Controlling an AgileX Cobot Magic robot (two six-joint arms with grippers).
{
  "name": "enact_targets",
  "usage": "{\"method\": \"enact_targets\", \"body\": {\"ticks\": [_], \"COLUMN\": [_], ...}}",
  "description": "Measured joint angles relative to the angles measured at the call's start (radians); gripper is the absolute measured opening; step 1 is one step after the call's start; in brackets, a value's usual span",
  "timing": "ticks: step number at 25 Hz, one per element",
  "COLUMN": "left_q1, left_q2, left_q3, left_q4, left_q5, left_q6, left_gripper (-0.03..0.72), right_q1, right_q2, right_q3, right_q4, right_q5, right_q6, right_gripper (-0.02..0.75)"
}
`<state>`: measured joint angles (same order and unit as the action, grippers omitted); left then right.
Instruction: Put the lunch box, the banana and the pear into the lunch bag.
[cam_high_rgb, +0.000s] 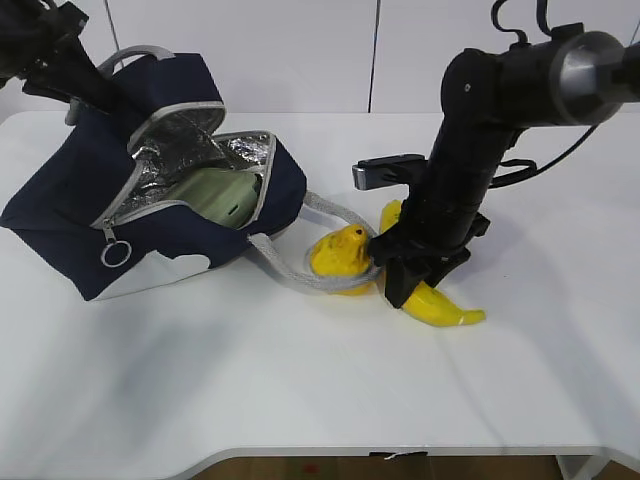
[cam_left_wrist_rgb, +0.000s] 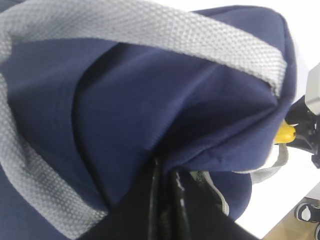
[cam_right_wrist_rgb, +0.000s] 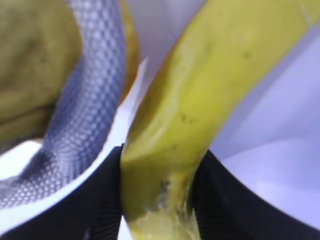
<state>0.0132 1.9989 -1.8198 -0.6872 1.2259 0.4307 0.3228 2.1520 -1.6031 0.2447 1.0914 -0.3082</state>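
Navy lunch bag (cam_high_rgb: 70, 215) is showing crinkled silver lining and grey woven handles (cam_high_rgb: 300, 270); sage-green lunch box (cam_high_rgb: 215, 195) inside; yellow banana (cam_high_rgb: 440, 305) and yellow-orange pear (cam_high_rgb: 340, 252) lying on the white bench (cam_high_rgb: 300, 380).

Exterior: slanted down, frontal; left wrist tight on lunch bag (cam_left_wrist_rgb: 150, 115); right wrist tight on banana (cam_right_wrist_rgb: 200, 100)

You see only a pale green slice of the lunch box (cam_high_rgb: 218, 193) through the lunch bag's (cam_high_rgb: 70, 200) mouth; the rest is hidden inside. The right arm covers the banana's (cam_high_rgb: 440, 308) middle, so just its two ends show. The left gripper is cut off at the far-left corner, its fingers (cam_left_wrist_rgb: 167, 210) a dark blur against the fabric. In the right wrist view the pear (cam_right_wrist_rgb: 30, 65) is blurred and cropped behind the grey handle (cam_right_wrist_rgb: 92, 85).
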Motion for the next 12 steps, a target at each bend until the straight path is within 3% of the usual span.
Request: {"method": "enact_targets", "body": {"ticks": [12], "left_q1": [0.0], "left_q2": [0.0], "left_q3": [0.0], "left_q4": [0.0], "left_q5": [0.0], "left_q6": [0.0], "left_gripper": [0.006], "right_q1": [0.0], "right_q2": [0.004], "right_q3": [-0.073], "right_q4": [-0.061], "right_q5": [0.113], "right_q6": [0.013], "right_gripper": [0.286]}}
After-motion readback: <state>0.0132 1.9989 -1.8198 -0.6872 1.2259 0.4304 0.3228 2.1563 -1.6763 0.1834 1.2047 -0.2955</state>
